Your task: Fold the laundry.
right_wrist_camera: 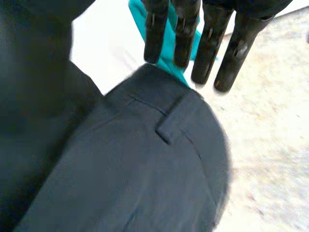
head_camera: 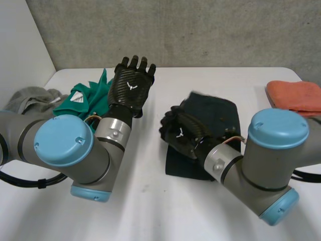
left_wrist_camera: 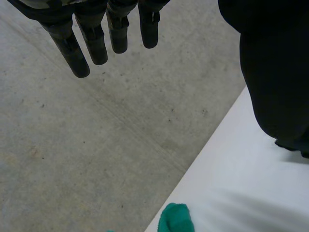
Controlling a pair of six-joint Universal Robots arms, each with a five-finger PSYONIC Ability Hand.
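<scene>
Hidden: the dark trousers point(head_camera: 214, 118) on the table point(head_camera: 150, 201) lie partly under the right hand point(head_camera: 180, 134) and its arm, and their far edge is blurred. I cannot identify the dark mass beside the left hand's fingers in the left wrist view.
Right hand: fingers point(right_wrist_camera: 231, 48) straight, reaching past the trousers' waistband, clasping nothing.
Left hand point(head_camera: 131, 85): raised to the left of the trousers, fingers straight, empty.
Texture: trousers fine-woven, with a belt loop point(right_wrist_camera: 173, 117). The green garment point(head_camera: 83, 98) to their left is crumpled. The table is smooth and white.
</scene>
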